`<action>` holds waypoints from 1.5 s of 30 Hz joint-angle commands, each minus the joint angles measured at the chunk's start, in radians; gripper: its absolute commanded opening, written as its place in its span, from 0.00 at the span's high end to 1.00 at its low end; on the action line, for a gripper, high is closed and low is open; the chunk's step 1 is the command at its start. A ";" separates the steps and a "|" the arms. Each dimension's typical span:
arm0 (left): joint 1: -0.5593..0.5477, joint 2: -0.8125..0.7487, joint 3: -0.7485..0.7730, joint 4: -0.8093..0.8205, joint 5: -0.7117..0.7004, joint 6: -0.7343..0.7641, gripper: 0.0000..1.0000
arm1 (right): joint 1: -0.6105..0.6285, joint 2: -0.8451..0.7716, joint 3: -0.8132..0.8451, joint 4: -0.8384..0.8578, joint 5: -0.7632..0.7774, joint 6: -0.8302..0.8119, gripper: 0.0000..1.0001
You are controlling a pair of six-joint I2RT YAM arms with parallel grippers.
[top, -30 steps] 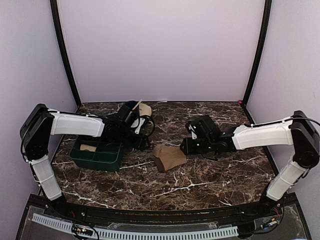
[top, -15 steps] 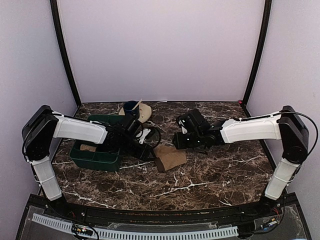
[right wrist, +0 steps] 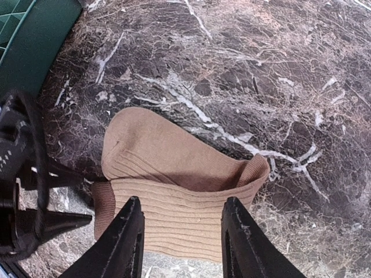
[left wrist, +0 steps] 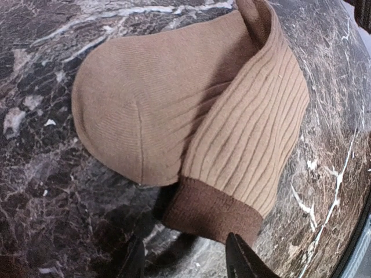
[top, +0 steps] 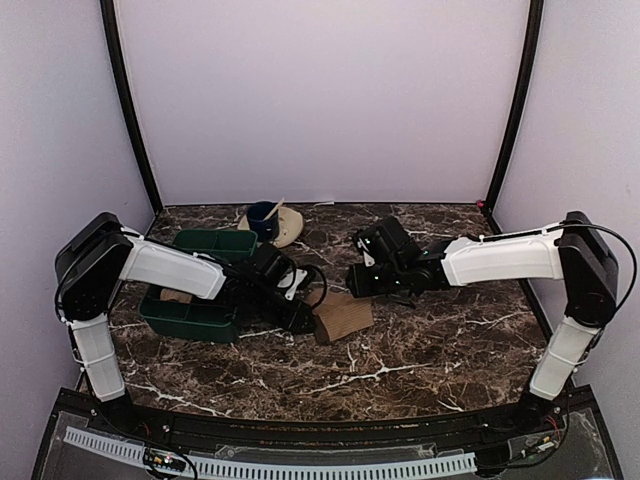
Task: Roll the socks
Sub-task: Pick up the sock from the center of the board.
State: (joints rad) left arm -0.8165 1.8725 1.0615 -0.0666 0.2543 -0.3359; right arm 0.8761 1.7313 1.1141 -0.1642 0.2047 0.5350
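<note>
A dark marble table [top: 420, 350] veined in white fills the floor of a booth with pale lilac walls [top: 320, 100] and a black post [top: 125, 100] in each back corner. On its left side stands a dark green plastic bin [top: 185, 322] split into compartments. Behind it and a little to the right, near the back wall, a beige saucer [top: 292, 230] carries a dark blue cup [top: 262, 218] with a thin pale stick [top: 277, 206] leaning out of it. Along the near edge, below the table, runs a white slotted strip [top: 300, 466].
</note>
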 commanded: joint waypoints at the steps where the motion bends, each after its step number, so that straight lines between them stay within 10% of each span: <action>1: -0.003 0.004 -0.011 0.037 -0.069 -0.009 0.50 | -0.003 -0.036 -0.021 0.025 0.016 -0.003 0.58; 15: -0.003 0.069 0.021 0.042 -0.054 -0.002 0.50 | -0.006 -0.054 -0.033 0.025 0.017 -0.001 0.58; 45: -0.084 0.102 0.047 -0.061 -0.105 0.050 1.00 | -0.006 -0.092 -0.050 0.015 0.033 -0.004 0.58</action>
State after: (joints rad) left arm -0.8867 1.9507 1.1149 -0.0025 0.1543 -0.2977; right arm 0.8761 1.6806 1.0843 -0.1635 0.2119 0.5346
